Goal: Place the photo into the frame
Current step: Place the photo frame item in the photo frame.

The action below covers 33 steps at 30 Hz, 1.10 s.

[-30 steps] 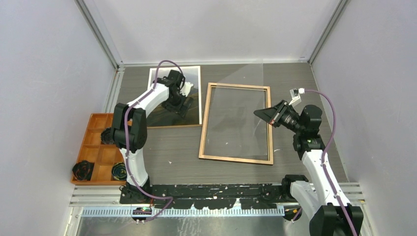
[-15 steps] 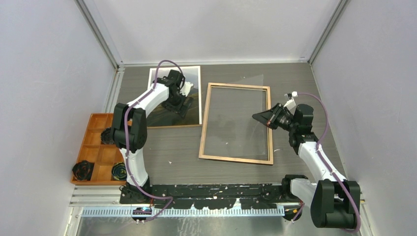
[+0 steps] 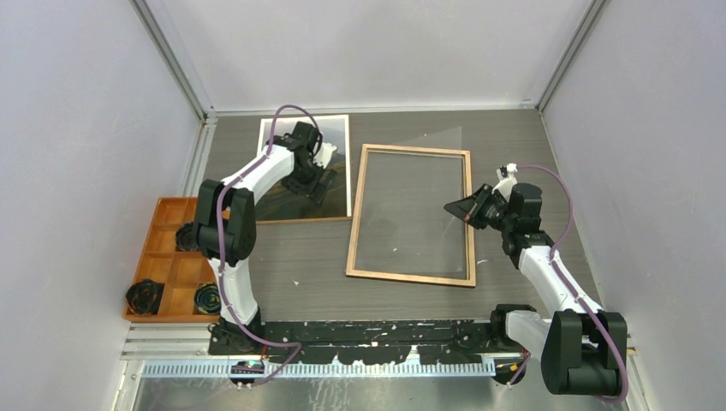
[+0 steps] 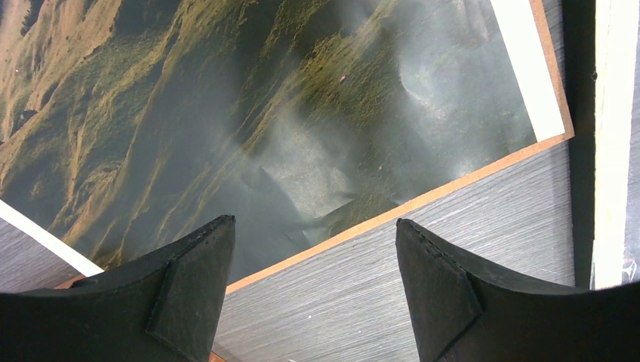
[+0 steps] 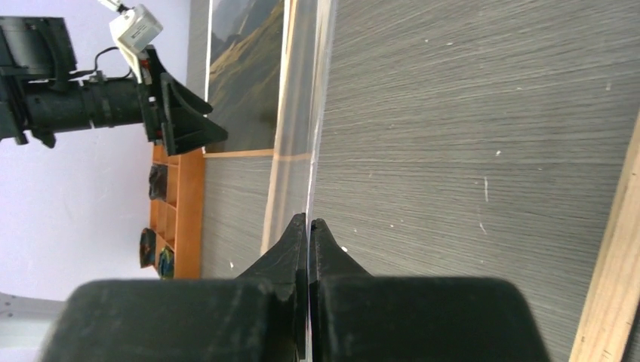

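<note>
The photo, a dark mountain print with a white border, lies flat at the back left on a brown backing board. My left gripper hovers open over the photo's near edge, with bare table between its fingers. The frame lies wood side up in the middle, and its light rail shows at the right of the left wrist view. My right gripper is shut on the edge of a clear pane held tilted above the frame; the pane runs edge-on out of the jaws.
An orange compartment tray with dark rolls stands at the left edge. Walls enclose the table on three sides. The frame's right rail lies just beside the right gripper.
The right arm has come down and drawn in towards the frame's right rail, lowering the pane with it. The left arm has not moved.
</note>
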### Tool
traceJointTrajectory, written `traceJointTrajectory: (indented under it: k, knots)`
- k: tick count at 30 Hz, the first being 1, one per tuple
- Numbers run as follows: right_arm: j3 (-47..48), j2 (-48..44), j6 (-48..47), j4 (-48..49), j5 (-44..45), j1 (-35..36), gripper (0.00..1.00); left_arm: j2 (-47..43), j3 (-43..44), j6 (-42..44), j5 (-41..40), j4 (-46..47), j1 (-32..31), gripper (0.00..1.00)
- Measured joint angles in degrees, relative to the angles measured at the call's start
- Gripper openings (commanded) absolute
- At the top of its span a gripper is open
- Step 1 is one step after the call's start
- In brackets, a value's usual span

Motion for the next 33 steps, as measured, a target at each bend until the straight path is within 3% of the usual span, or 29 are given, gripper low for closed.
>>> traceJointTrajectory:
  k: [17, 33]
  knots:
    - [-0.4, 0.0, -2.1, -2.0, 5.3, 0.0, 0.01, 0.0, -0.4, 0.3, 0.0, 0.0, 0.0, 0.79]
    - [-0.4, 3.8, -2.8, -4.2, 4.8, 0.0, 0.01, 0.0, -0.4, 0.6, 0.0, 0.0, -0.4, 0.79]
